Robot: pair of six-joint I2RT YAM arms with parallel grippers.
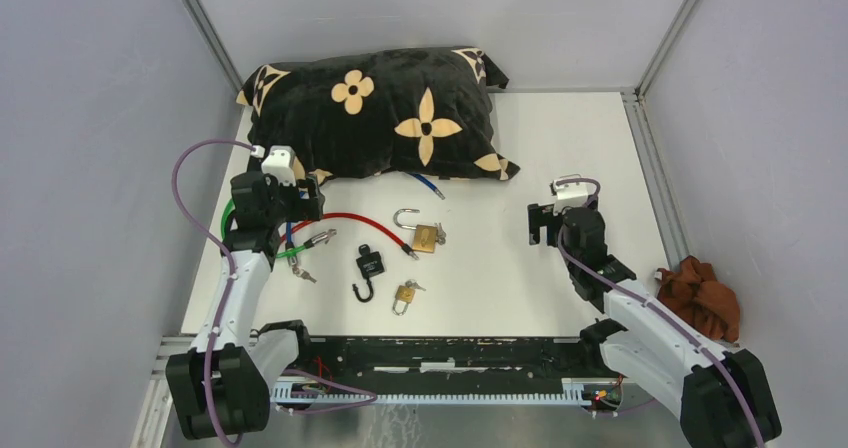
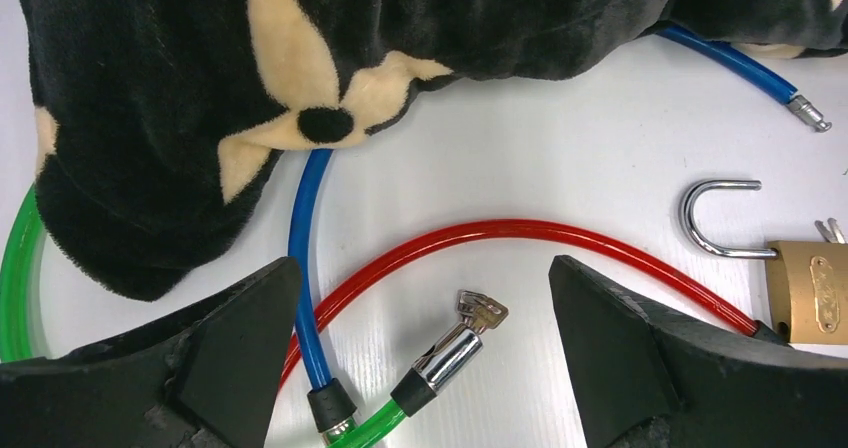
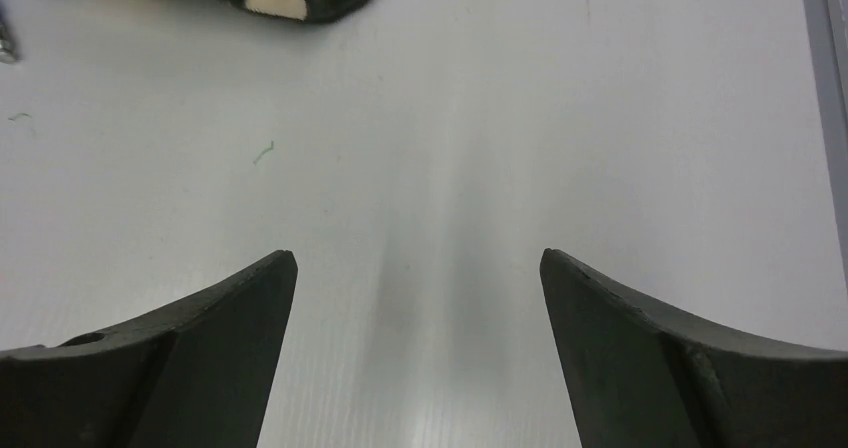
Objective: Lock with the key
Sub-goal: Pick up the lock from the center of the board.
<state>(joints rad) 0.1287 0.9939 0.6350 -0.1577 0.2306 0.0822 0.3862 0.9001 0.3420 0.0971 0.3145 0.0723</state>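
Note:
A large brass padlock (image 1: 425, 236) lies mid-table with its shackle (image 2: 715, 218) swung open and keys (image 1: 441, 233) at its body. A small brass padlock (image 1: 404, 295) and a black padlock (image 1: 368, 266) lie nearer the front. Red cable (image 2: 520, 230), blue cable (image 2: 305, 218) and green cable (image 2: 15, 268) loop on the left. The green cable's chrome end (image 2: 447, 358) has a key (image 2: 480, 311) in it. My left gripper (image 2: 422, 262) hovers open over that key, touching nothing. My right gripper (image 3: 418, 253) stands open over bare table at the right.
A black pillow (image 1: 380, 108) with tan flowers fills the back of the table and covers parts of the cables. A brown cloth (image 1: 700, 298) lies at the right edge. Grey walls enclose three sides. A black rail (image 1: 450, 353) runs along the near edge.

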